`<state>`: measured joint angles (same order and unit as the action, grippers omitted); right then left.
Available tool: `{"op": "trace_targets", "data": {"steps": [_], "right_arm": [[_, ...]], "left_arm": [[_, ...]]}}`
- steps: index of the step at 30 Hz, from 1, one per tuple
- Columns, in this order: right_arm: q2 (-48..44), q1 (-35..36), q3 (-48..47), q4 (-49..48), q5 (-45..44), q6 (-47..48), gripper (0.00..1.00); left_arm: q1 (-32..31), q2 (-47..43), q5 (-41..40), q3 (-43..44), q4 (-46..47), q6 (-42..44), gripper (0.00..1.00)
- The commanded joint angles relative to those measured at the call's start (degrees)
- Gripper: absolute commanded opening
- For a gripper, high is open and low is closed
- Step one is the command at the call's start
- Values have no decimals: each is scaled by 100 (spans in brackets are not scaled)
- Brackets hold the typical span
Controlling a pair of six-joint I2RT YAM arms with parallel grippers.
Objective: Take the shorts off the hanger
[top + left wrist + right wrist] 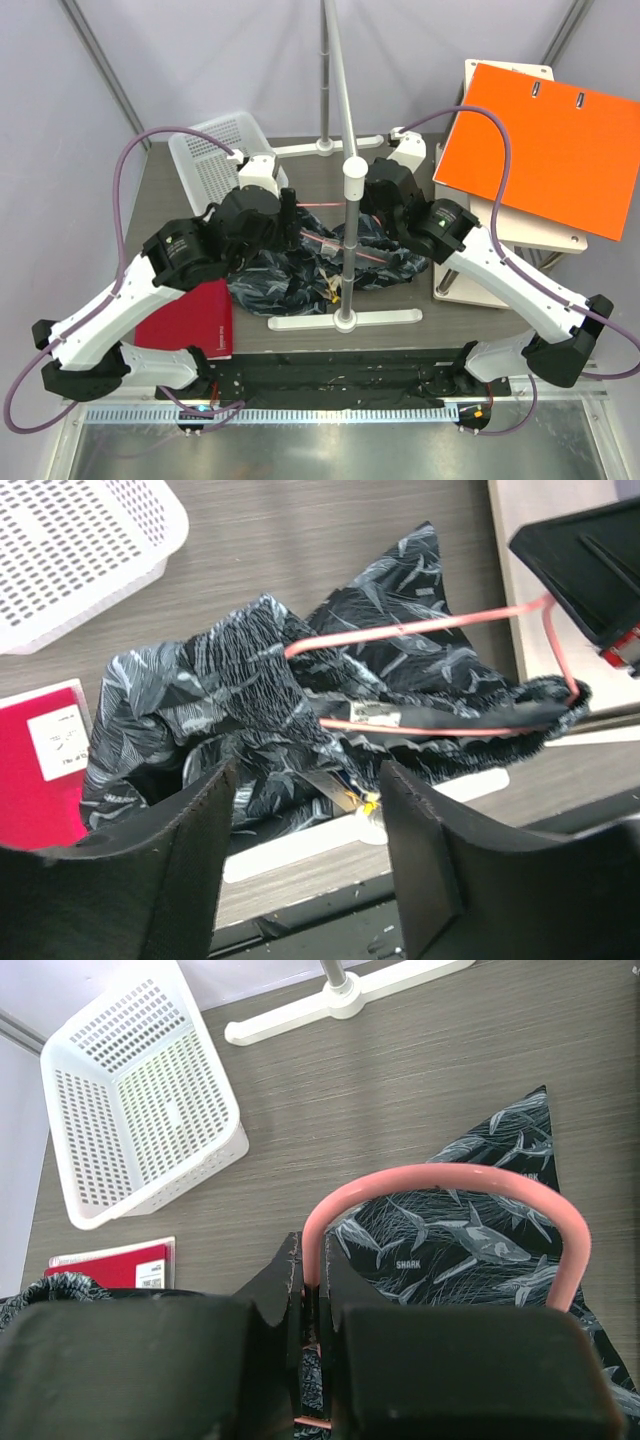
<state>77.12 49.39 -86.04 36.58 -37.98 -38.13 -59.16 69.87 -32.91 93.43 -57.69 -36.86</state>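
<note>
Two grippers hang close together over the middle of the worktop [420, 1080]. The right gripper [312, 1305] is clamped tight on the hanger [440, 1175], pinching one leg of its curved pink hook between its fingers. The rest of the hook arches out in front of them. The left gripper [310, 850] has its jaws standing apart with nothing between them. It is poised well above the shorts [230, 710], clear of the cloth.

The shorts are a dark garment with a pale print, lying in a crumpled heap on the worktop beneath both grippers. They rest against the foot of the grey rail stand [345, 320]. They are still on the hanger. Its pink wire runs across the top of the cloth, and a second length passes lower down beside a small paper tag. One corner of the wire is caught in a fold of the fabric near the right gripper.

A white basket [215, 150] sits at the far left of the worktop, well apart from the shorts. A red book [190, 315] lies just beside the heap on the near left.
</note>
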Motion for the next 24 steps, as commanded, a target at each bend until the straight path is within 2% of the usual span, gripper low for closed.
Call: {"op": "trace_targets", "data": {"steps": [1,8,17,21,24], "right_arm": [[-294,45,-185,-186,-210,-125,1],[-417,54,-124,-195,-140,-116,1],[-417,71,-62,-186,-8,-72,1],[-409,80,-36,-169,27,-63,1],[-426,89,-27,-133,27,-54,1]], "left_arm": [[193,203,-252,228,83,135,63],[589,273,-40,132,214,285,66],[871,598,206,387,197,522,61],[967,677,267,404,311,557,71],[1046,739,320,396,311,592,69]]}}
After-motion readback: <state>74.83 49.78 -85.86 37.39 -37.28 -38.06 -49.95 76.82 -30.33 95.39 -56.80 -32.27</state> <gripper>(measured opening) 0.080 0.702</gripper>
